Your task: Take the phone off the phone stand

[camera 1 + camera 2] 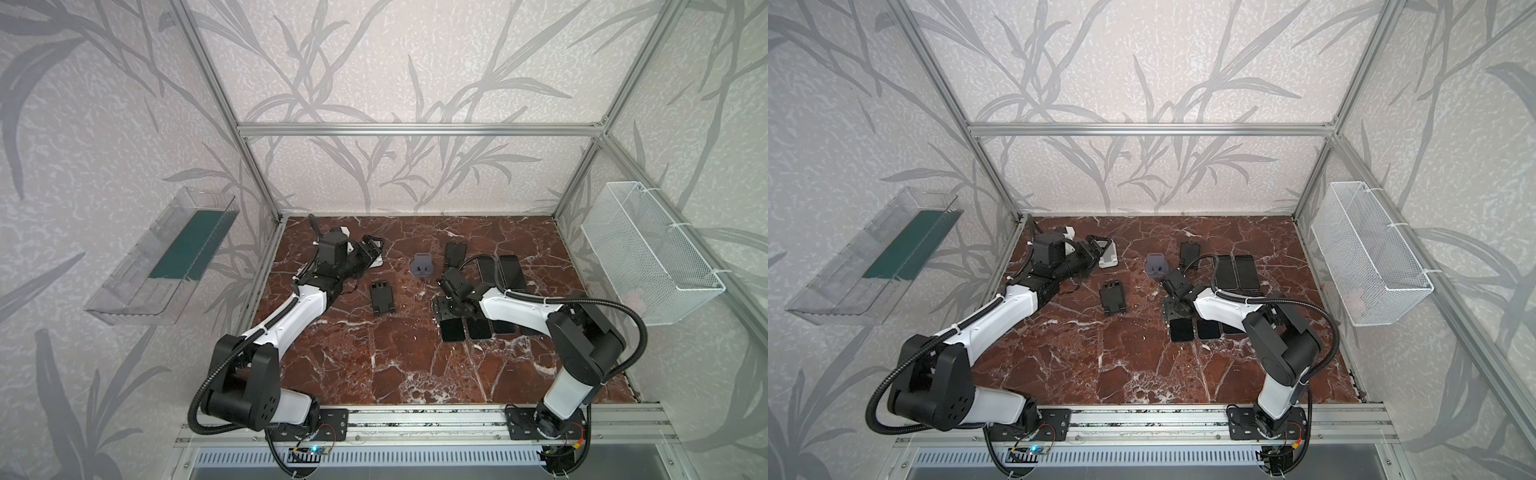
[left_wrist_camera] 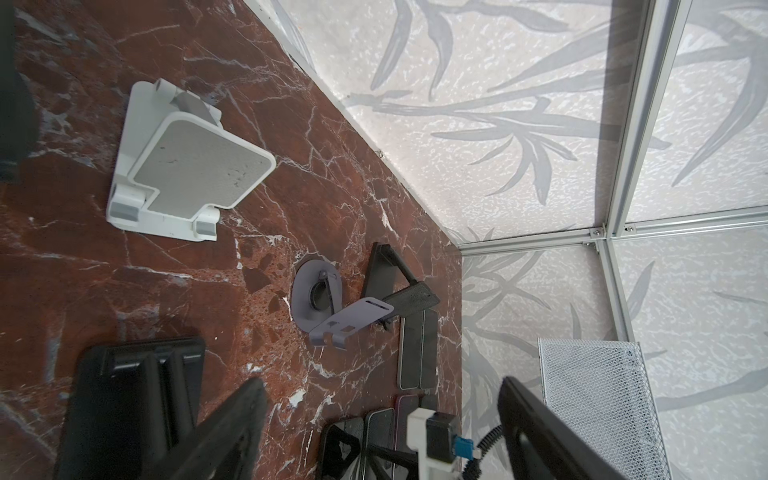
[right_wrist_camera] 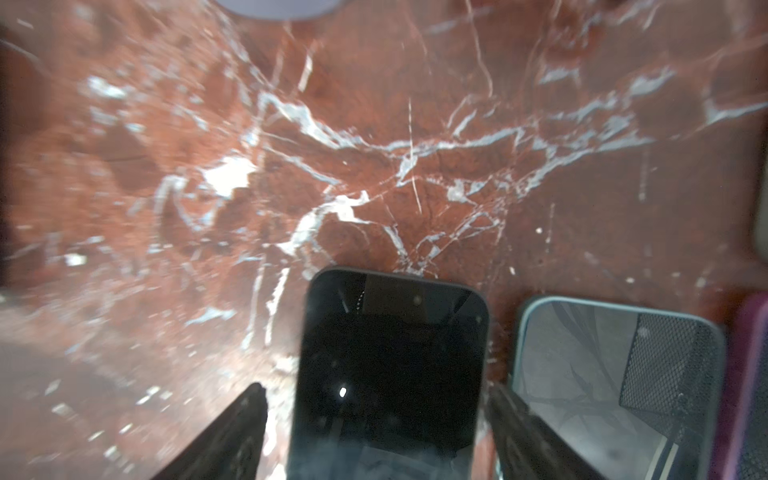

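A black phone (image 3: 390,365) lies flat on the marble table, leftmost in a near row of phones (image 1: 452,331). My right gripper (image 3: 376,392) hangs just above it, open, a finger on each side with a gap to the phone's edges; in both top views it (image 1: 444,309) covers the phone's far end. My left gripper (image 2: 380,384) is open and empty at the back left, beside a white phone stand (image 2: 195,166) that carries nothing. The black stand (image 1: 382,297), grey stand (image 1: 423,268) and second black stand (image 1: 455,253) also carry nothing.
Three more phones (image 1: 478,329) lie in the near row, and another pair (image 1: 500,272) lies behind the right arm. A white mesh basket (image 1: 648,249) hangs on the right wall and a clear bin (image 1: 166,257) on the left. Aluminium frame posts border the table.
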`<action>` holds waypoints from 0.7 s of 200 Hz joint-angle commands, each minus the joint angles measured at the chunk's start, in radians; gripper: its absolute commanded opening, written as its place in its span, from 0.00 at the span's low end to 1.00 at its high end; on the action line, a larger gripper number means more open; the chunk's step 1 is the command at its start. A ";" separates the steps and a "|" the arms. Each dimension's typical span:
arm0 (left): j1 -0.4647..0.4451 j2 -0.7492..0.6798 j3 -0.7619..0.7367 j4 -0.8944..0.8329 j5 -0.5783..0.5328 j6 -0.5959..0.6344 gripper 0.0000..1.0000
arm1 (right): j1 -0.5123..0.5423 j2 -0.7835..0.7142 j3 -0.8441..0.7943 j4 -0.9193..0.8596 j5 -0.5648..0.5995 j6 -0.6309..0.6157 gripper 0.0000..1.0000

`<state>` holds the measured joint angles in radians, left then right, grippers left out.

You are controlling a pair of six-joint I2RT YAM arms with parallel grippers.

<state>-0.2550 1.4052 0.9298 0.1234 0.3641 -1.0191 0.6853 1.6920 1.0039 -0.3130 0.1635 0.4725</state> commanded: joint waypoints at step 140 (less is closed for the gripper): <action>-0.117 -0.454 -0.074 -0.191 -0.617 0.850 0.99 | 0.000 -0.838 -0.501 0.730 0.156 -0.327 0.99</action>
<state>-0.3771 1.0279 0.9882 -0.0547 -0.0528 -0.3233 0.6857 0.8875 0.7109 -0.0269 0.2882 0.2943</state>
